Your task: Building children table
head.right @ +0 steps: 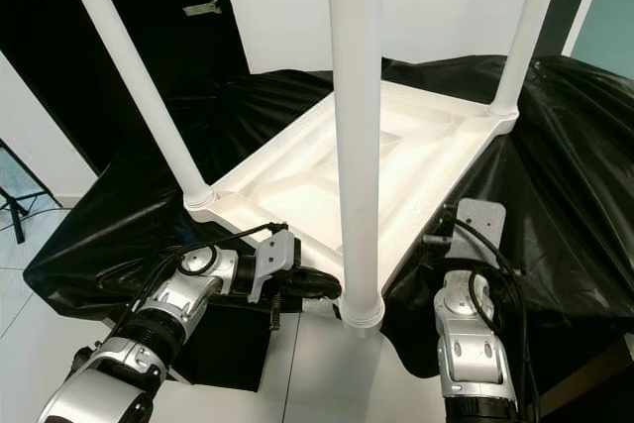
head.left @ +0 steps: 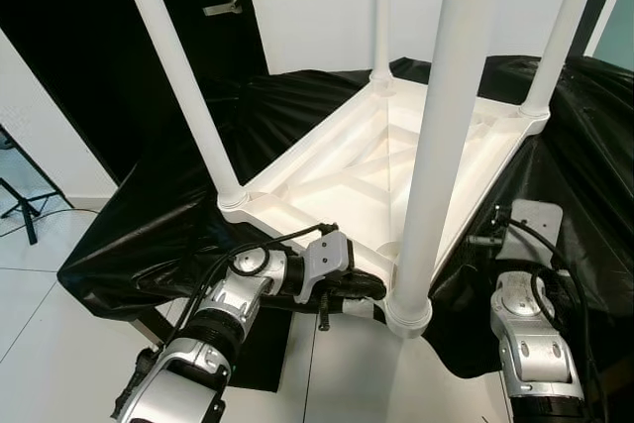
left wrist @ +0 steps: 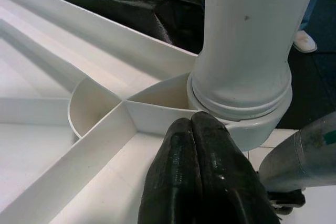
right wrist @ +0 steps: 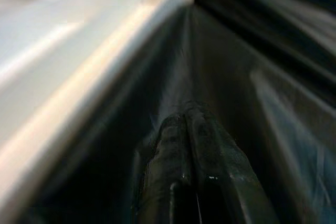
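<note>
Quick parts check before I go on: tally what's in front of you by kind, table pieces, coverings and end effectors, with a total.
White table legs, standing upright in the corner sockets: 4
White upturned tabletop: 1
Black cover sheet under it: 1
End effectors, left end effector at the near leg's socket, right end effector beside the tabletop's edge: 2
Total: 8

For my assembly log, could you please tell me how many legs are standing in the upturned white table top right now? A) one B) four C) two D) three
B: four white legs rise from the corners of the upturned table top: near left, near right, far left and far right.
</note>
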Tool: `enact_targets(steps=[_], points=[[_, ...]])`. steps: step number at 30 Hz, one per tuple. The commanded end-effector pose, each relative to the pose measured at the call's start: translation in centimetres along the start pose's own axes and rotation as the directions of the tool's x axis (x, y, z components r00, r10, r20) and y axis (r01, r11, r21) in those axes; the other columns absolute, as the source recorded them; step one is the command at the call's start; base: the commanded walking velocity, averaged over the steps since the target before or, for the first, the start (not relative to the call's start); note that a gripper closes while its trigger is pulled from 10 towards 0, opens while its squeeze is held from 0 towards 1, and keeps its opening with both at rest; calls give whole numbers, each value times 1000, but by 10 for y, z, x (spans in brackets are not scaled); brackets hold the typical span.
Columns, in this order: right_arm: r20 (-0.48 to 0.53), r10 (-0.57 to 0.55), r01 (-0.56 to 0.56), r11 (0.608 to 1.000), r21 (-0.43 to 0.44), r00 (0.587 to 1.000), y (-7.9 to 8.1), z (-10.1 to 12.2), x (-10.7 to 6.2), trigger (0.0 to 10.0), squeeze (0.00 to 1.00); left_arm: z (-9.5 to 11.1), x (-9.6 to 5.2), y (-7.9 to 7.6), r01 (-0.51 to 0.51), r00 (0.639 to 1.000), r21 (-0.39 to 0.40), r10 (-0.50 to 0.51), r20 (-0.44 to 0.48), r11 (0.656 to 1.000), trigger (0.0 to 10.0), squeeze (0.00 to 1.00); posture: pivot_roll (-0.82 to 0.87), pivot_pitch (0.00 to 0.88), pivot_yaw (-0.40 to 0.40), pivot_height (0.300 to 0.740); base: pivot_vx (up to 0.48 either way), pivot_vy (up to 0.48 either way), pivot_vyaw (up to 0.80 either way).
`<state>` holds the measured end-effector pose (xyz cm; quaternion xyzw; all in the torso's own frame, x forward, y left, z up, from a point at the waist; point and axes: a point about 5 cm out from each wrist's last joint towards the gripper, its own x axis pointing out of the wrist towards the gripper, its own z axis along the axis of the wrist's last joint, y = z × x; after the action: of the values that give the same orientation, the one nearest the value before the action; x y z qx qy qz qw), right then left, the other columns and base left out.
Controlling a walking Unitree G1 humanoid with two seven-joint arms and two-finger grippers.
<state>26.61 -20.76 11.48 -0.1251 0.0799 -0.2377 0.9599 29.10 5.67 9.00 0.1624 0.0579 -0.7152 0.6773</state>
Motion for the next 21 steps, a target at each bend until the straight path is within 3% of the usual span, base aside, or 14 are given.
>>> enact_targets(steps=[1, 8, 12, 13, 15, 17, 18, 20, 21], points=[[-20, 24, -24, 1000, 16, 1000, 4, -1, 1, 10000, 0, -33, 13, -8, -300, 948, -86, 287, -137, 950, 10000, 0, -94, 0, 103, 740, 0, 0, 0], [-24, 69, -69, 998, 4, 997, 9, 0, 3, 10000, 0, -31, 8, -12, -279, 960, -132, 272, -69, 951, 10000, 0, -91, 0, 102, 740, 0, 0, 0], [-147, 111, -121, 991, -57, 983, 13, -17, 2, 10000, 0, -32, 4, -14, -280, 960, -142, 274, -62, 949, 10000, 0, -89, 0, 100, 740, 0, 0, 0], [-147, 111, -121, 991, -57, 983, 13, -17, 2, 10000, 0, -32, 4, -14, -280, 960, -142, 274, -62, 949, 10000, 0, -89, 0, 100, 740, 0, 0, 0], [-264, 101, -118, 992, -50, 959, 10, -35, -1, 10000, 0, -31, 2, -15, -284, 959, -150, 280, -49, 947, 10000, 0, -86, 0, 98, 740, 0, 0, 0], [-300, 96, -116, 992, -47, 949, 8, -41, -3, 10000, 0, -31, 2, -15, -287, 958, -154, 283, -44, 946, 10000, 0, -87, 0, 98, 740, 0, 0, 0], [-340, 85, -103, 994, -34, 936, 5, -49, -6, 10000, 0, -27, 0, -13, -300, 953, -178, 304, -7, 937, 10000, 0, -88, 0, 98, 740, 0, 0, 0], [-344, 83, -100, 994, -32, 935, 4, -50, -7, 10000, 0, -25, -1, -13, -304, 950, -187, 312, 12, 934, 10000, 0, -88, 0, 98, 740, 0, 0, 0], [-339, 82, -98, 995, -32, 937, 4, -49, -7, 10000, 0, -19, -1, -12, -301, 946, -194, 319, 63, 933, 10000, 0, -92, 0, 97, 740, 0, 0, 0]])
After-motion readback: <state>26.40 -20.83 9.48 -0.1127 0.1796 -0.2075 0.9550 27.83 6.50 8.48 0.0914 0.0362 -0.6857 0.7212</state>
